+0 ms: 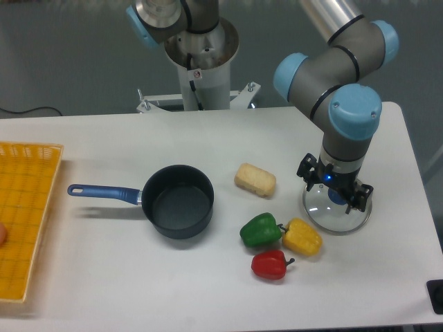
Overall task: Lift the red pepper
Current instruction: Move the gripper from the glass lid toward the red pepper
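The red pepper [270,265] lies on the white table near the front, small and glossy, with its dark stem pointing right. The green pepper [261,229] and the yellow pepper [302,236] lie just behind it, touching each other. My gripper [336,197] points straight down to the right of the peppers, over a round glass lid [337,214] with a blue knob. It is well apart from the red pepper. Both fingertips show past the wrist, and the jaws stand wide open.
A dark pot [177,201] with a blue handle stands left of the peppers. A pale bread-like block [255,180] lies behind them. A yellow basket [23,218] sits at the table's left edge. The arm's base [201,62] is at the back.
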You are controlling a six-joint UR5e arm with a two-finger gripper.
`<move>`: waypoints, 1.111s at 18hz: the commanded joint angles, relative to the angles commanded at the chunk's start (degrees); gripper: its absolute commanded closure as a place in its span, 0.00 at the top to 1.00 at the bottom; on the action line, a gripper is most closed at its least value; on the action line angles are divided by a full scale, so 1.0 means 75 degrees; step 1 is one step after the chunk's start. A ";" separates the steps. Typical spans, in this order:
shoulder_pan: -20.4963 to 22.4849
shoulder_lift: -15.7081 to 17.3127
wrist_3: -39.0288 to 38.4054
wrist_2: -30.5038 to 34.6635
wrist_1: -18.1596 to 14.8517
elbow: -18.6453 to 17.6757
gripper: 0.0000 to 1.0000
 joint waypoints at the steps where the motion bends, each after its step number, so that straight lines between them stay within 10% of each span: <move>1: -0.0012 -0.0012 0.0000 0.0000 -0.0083 0.0083 1.00; 20: -0.1019 -0.1043 -0.0726 -0.0058 0.0595 0.0669 1.00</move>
